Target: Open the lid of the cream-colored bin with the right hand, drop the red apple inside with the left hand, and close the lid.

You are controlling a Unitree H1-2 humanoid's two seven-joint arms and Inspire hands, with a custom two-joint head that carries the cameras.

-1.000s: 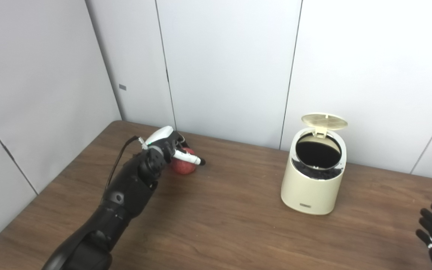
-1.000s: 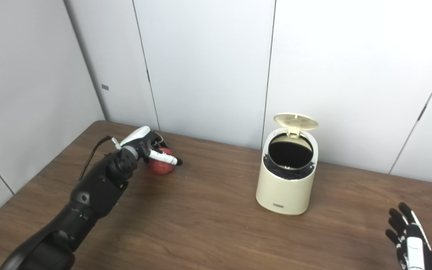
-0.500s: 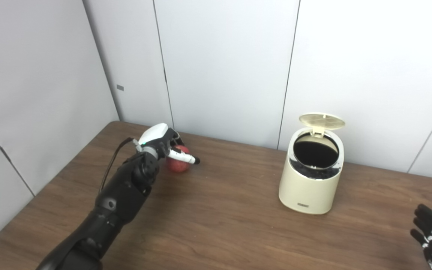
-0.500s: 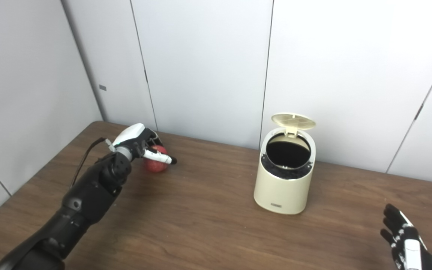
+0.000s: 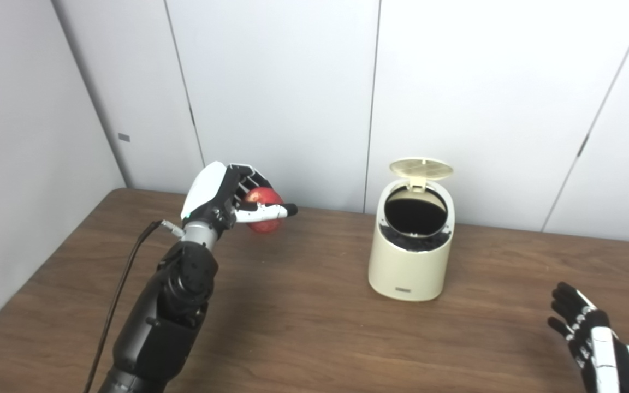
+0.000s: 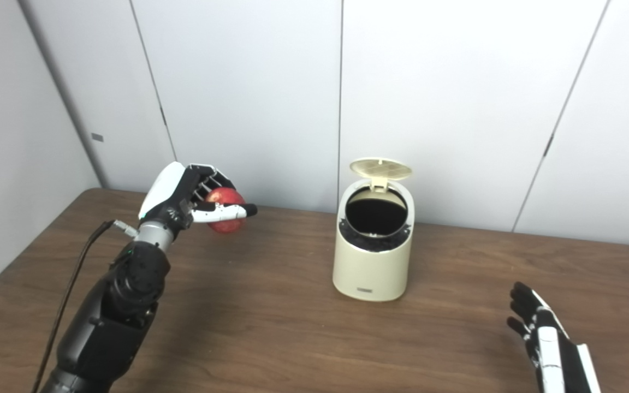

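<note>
My left hand (image 5: 227,199) is shut on the red apple (image 5: 262,222) and holds it in the air above the table's back left. The cream-colored bin (image 5: 410,262) stands upright to the right of the apple, well apart from it. Its round lid (image 5: 421,169) is tipped up on the rear hinge, and the dark mouth (image 5: 415,210) faces me. My right hand (image 5: 579,325) hovers open over the front right of the table, far from the bin, holding nothing.
The brown wooden table (image 5: 314,333) meets white wall panels (image 5: 473,98) right behind the bin. A black cable (image 5: 123,284) hangs from my left wrist.
My left hand has lifted the apple off the table and carried it up and toward the bin. The camera has swung, shifting the whole scene left. The right hand has barely moved.
</note>
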